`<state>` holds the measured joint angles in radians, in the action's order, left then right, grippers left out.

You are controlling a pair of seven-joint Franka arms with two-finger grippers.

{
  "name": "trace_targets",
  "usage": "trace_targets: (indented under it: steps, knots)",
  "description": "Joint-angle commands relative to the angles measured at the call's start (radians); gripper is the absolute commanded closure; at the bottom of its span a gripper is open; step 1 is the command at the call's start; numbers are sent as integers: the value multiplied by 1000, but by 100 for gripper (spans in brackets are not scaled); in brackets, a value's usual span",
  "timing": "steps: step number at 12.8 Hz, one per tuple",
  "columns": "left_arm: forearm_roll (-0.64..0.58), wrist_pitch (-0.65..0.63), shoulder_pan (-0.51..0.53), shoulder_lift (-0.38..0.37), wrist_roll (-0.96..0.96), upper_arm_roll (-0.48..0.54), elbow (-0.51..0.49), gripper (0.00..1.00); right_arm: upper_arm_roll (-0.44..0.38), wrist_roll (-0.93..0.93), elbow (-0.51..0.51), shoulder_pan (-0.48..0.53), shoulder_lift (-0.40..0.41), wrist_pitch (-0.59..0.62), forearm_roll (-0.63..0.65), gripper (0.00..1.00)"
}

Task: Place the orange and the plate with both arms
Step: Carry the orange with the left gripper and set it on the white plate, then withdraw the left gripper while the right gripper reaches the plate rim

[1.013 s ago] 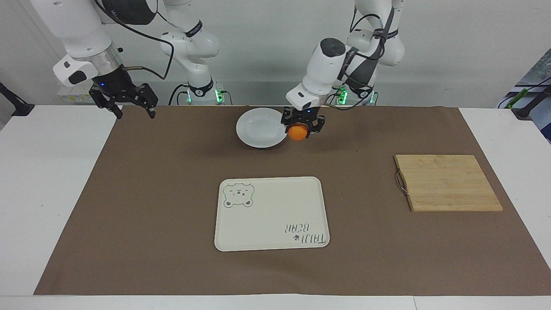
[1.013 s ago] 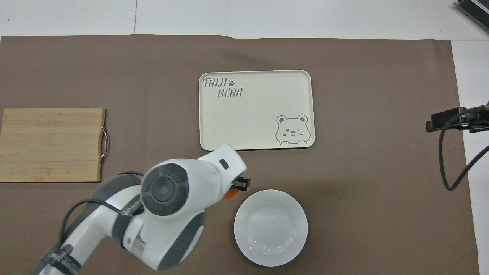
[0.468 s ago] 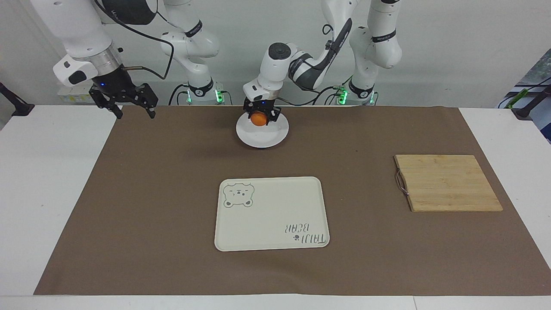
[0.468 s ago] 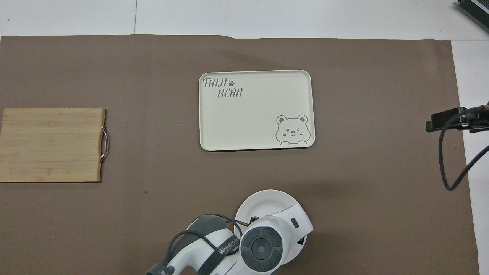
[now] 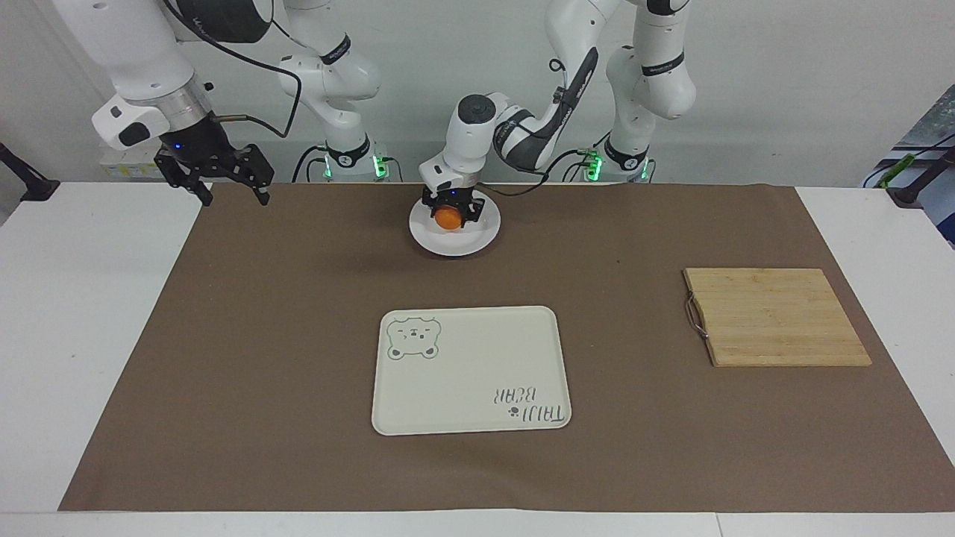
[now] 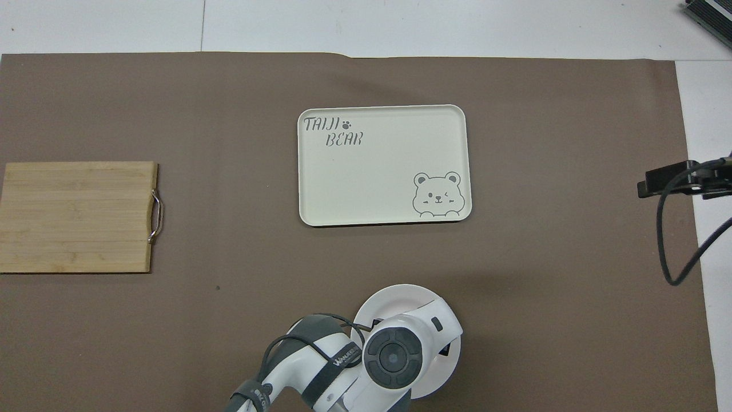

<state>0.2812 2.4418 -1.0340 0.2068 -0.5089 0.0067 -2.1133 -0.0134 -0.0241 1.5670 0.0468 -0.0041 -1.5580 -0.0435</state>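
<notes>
Orange (image 5: 448,218) goes down onto the plate (image 5: 477,237) at upper centre of the facing view. A second ago I was carrying it beside the plate's rim; half a second ago it hung above the dish; now my left end effector (image 5: 448,216) sits lower, with the fruit at the plate's surface or just off it. My read: the first placement is nearly done, and the plate with its load probably moves next to the cream tray (image 5: 470,371) at lower centre. My left fingers bracket the orange on both sides, and I cannot tell whether they are gripping or letting go. In the overhead view my wrist hides the fruit and much of the plate (image 6: 394,294). My right end effector (image 5: 224,179) waits, spread wide and empty, over the counter's upper-left corner.
</notes>
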Motion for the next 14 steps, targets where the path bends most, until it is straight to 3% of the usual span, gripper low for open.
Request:
trace_targets:
  steps: [1, 6, 9, 14]
  knots:
    - [13, 0, 22, -18, 26, 3, 9, 0, 6, 21, -16, 5, 7, 18, 5, 0]
    - [-16, -27, 50, -70, 38, 15, 35, 0, 1, 23, -16, 5, 7, 16, 7, 0]
    - [-118, -160, 130, -84, 41, 15, 120, 0, -5, 21, 1, 5, -5, 19, 19, 0]
    - [-178, -266, 337, -127, 128, 15, 209, 0, 12, 23, 241, -27, -112, -126, 17, 0]
